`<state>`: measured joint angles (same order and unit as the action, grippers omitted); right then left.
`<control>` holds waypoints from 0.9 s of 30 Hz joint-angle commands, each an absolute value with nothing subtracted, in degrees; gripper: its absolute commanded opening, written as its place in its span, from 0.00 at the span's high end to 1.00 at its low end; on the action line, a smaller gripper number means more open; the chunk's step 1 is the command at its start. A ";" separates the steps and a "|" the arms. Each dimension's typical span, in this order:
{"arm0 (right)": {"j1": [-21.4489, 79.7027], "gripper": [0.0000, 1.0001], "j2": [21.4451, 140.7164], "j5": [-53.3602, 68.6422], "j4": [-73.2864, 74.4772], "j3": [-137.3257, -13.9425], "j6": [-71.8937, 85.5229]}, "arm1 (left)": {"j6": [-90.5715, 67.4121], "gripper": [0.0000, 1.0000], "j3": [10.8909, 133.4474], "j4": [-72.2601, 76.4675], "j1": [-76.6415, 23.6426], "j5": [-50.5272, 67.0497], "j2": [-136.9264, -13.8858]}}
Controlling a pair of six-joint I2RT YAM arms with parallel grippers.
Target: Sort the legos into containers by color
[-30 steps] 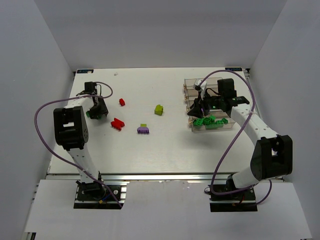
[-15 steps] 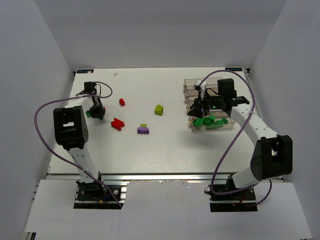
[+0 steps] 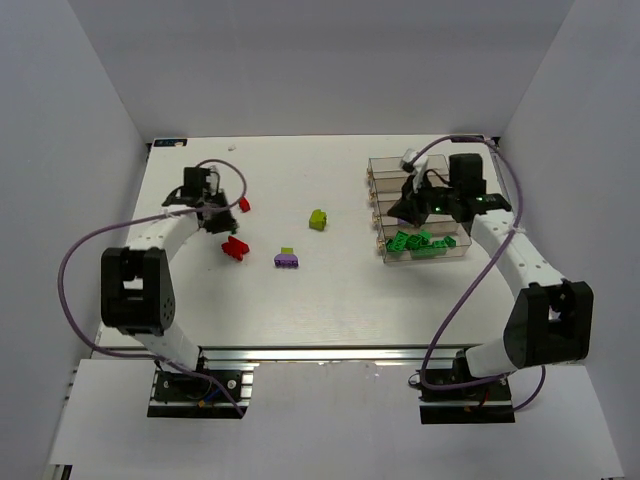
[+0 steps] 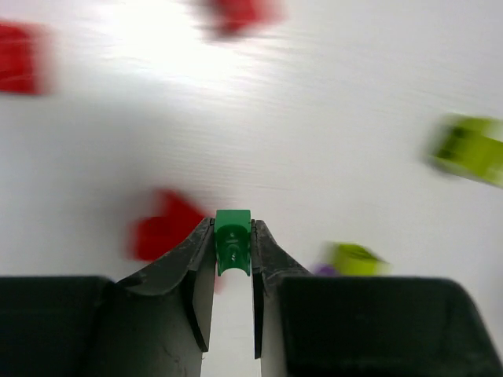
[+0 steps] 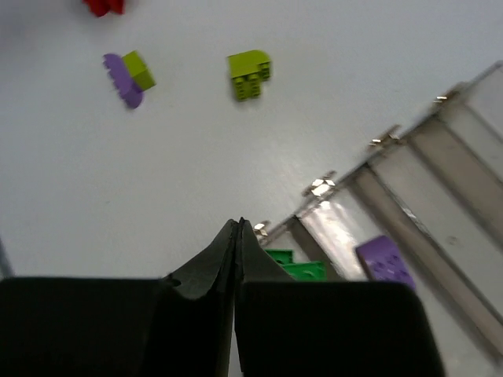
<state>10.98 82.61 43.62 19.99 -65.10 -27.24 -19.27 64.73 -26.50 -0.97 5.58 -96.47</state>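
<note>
lifting clear of the surface [image 3: 330, 290], the left tool [image 4: 233, 225] has closed on a green brick [image 4: 233, 251], pinched between its tips, and swung toward the red pieces [image 3: 234, 247]. the right tool [image 5: 237, 224] has snapped fully shut, empty, above the containers [image 3: 466, 250]; this brick belongs with the green pile [image 3: 420, 243] in the nearest one.

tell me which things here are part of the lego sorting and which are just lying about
Part of the job:
green brick held in the left gripper
red bricks, yellow-green brick, purple brick on the table
containers, green bricks in the nearest

Just lying about:
small pale speck at the table's far edge, too small to identify
</note>
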 commanded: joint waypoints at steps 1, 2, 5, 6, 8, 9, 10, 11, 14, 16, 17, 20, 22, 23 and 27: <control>5.46 1.00 78.23 42.27 12.14 -65.75 -19.89 | -26.88 1.00 61.80 -15.76 -12.08 19.06 -88.95; 4.06 1.00 77.96 43.58 11.08 -65.57 -18.82 | -28.29 1.00 61.61 -11.21 -14.13 20.20 -88.51; 0.62 1.00 77.17 45.08 9.06 -65.04 -16.62 | -33.91 1.00 63.70 -2.76 -22.72 23.55 -91.47; -2.00 1.00 76.82 45.26 8.62 -64.78 -16.35 | -34.45 1.00 65.55 -2.12 -25.03 24.16 -93.23; -3.85 1.00 75.77 45.53 7.13 -63.55 -15.13 | -33.93 1.00 72.99 -3.59 -30.72 23.91 -99.45; -4.48 1.00 75.41 45.79 6.51 -63.11 -14.60 | -33.84 1.00 75.39 -3.69 -32.50 24.25 -101.67; -5.00 1.00 74.71 46.05 6.16 -62.84 -14.24 | -33.84 1.00 77.76 -3.87 -34.00 24.26 -103.78; -5.62 1.00 74.45 46.49 5.98 -62.67 -13.98 | -33.49 1.00 80.13 -4.74 -36.54 24.26 -106.06; -7.20 1.00 73.39 47.28 6.15 -61.88 -13.27 | -31.91 1.00 90.50 -8.43 -40.51 23.30 -114.59; -7.91 1.00 72.34 47.64 6.15 -60.91 -13.36 | -31.29 0.99 97.54 -10.97 -42.35 22.24 -119.87; -8.08 1.00 71.99 47.81 6.24 -60.56 -13.45 | -31.20 0.99 99.73 -12.03 -42.71 21.80 -121.45; -8.35 1.00 70.84 47.90 6.42 -59.42 -13.89 | -31.11 0.94 105.81 -14.15 -43.94 20.66 -126.11; -8.53 1.00 70.31 47.81 6.50 -58.80 -14.15 | -31.03 0.90 108.70 -15.37 -44.99 20.04 -128.22; -8.53 1.00 70.23 47.81 6.50 -58.62 -14.24 | -30.85 0.87 109.68 -16.08 -45.26 19.95 -128.84; -8.61 1.00 70.31 47.81 6.85 -58.54 -14.50 | -30.41 0.71 113.72 -18.54 -46.32 18.90 -131.74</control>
